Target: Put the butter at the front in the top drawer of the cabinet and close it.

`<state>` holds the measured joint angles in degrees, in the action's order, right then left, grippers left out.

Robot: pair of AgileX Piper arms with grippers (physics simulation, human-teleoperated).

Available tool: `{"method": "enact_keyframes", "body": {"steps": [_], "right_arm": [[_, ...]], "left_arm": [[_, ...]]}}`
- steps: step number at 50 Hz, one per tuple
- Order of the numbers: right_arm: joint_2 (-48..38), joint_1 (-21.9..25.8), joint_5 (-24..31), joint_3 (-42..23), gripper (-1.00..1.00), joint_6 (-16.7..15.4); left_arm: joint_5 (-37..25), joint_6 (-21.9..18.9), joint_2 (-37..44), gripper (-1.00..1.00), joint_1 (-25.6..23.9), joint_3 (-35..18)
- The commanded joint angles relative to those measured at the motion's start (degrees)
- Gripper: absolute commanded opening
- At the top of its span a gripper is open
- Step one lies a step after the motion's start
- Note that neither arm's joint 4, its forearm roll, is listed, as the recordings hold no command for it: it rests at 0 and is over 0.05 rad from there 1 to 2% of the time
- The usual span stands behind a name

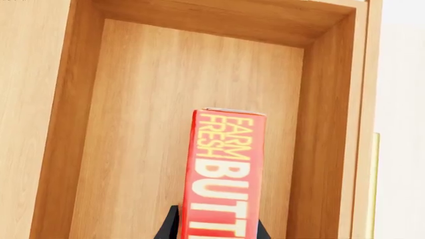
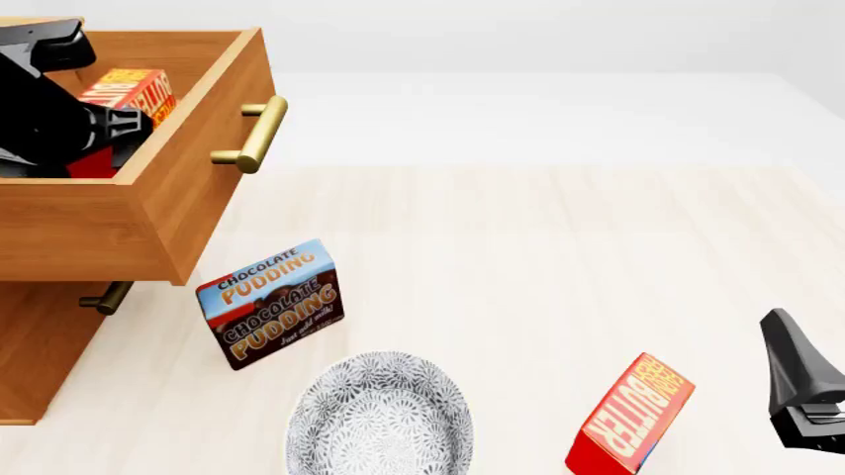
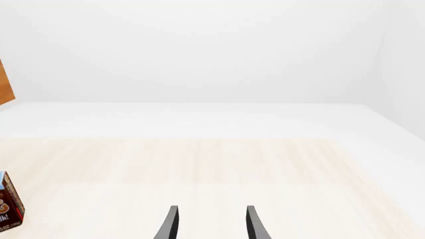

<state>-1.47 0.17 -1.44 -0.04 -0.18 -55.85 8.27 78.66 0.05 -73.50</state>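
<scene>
The small red butter box with yellow-orange lettering (image 1: 224, 174) is clamped between the dark fingers (image 1: 170, 226) of the left gripper (image 1: 216, 230), one on each long side. In the left wrist view it hangs over the bare floor of the light-brown wooden top drawer (image 1: 166, 124), inside its walls. Whether the box touches the drawer floor cannot be told. In the front view the top drawer (image 2: 198, 178) is pulled out from the light-brown wooden cabinet (image 2: 34, 346), its brass bar handle (image 2: 253, 134) facing the pale wooden surface (image 2: 555, 277). The black left arm (image 2: 59, 119) reaches down into the drawer, and the butter box (image 2: 133, 94) shows behind it.

Below the open drawer, the lower drawer's handle (image 2: 106, 297) peeks out. Just beside the cabinet stands the larger blue-and-brown chocolate pudding box (image 2: 271, 302), tilted. Beyond it from the cabinet lies a round grey patterned plate (image 2: 380, 416), and further still a second red butter box (image 2: 631, 416) stands on the surface.

The right gripper (image 3: 211, 224) hangs well apart from the cabinet, near the second butter box; its fingers (image 3: 171, 224) are spread and grasp nothing
</scene>
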Motion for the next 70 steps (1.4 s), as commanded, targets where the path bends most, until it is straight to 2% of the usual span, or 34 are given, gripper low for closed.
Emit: {"method": "enact_keyframes", "body": {"steps": [1,17,51,70], "right_arm": [[0.0,0.0,0.1,0.0,1.0,0.0],[0.0,0.0,0.0,0.0,1.0,0.1],[0.0,0.0,0.0,0.0,1.0,0.0],[0.0,0.0,0.0,0.0,1.0,0.0]], "left_arm": [[-1.0,-1.0,0.1,1.0,0.4,0.2],[-3.5,-3.1,-0.9,1.0,1.5,-2.6],[-9.0,-5.5,-4.2,1.0,0.1,-7.3],[-13.7,-9.6,-7.9,1.0,0.1,-10.7]]}}
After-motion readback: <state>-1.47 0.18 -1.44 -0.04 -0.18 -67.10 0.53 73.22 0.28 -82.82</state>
